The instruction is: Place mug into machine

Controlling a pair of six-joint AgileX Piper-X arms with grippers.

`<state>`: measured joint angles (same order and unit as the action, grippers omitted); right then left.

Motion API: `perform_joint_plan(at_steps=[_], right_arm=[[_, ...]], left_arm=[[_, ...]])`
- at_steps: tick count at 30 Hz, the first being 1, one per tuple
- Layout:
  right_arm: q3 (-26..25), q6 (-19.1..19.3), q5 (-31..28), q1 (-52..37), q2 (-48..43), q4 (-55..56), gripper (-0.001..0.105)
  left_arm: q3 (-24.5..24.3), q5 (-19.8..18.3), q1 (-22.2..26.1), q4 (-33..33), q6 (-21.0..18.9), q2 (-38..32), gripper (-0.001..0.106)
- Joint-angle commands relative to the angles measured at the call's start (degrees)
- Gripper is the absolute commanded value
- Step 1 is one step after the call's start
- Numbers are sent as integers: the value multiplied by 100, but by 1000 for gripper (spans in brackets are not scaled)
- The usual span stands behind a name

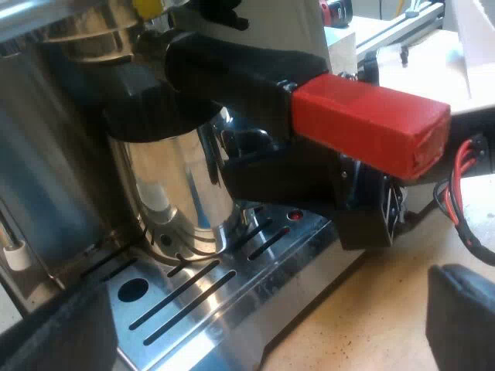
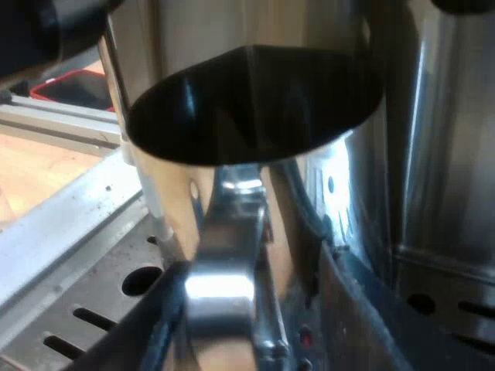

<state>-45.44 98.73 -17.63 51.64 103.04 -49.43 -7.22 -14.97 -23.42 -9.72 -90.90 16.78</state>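
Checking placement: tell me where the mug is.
In the left wrist view, the mug stands on the drip tray, beneath the locked holder.

Robot hardware, visual condition: both end units finished in black.
Left gripper [image 1: 263,305]: two fingers [image 1: 58,332] in plain matte black, broad, with softly rounded near ends and smooth, even surfaces. Right gripper [image 1: 236,166]: black angular housing made up of flat-sided blocks with squared edges. A stepped lower section sits beneath the main body. The finish is dull, with a faint sheen along the upper edges.
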Motion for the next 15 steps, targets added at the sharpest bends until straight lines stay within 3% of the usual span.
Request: perform_joint_plan(at_steps=[1,8,15], right_arm=[[33,50,-162,11,-148,262,39],[550,7,-480,124,-1029,1083,39],[901,-117,-570,233,-2212,2641,39]], left_arm=[[9,17,-27,100,-33,6,82],[-7,17,-27,190,-57,6,82],[-384,17,-27,14,-57,-90,82]])
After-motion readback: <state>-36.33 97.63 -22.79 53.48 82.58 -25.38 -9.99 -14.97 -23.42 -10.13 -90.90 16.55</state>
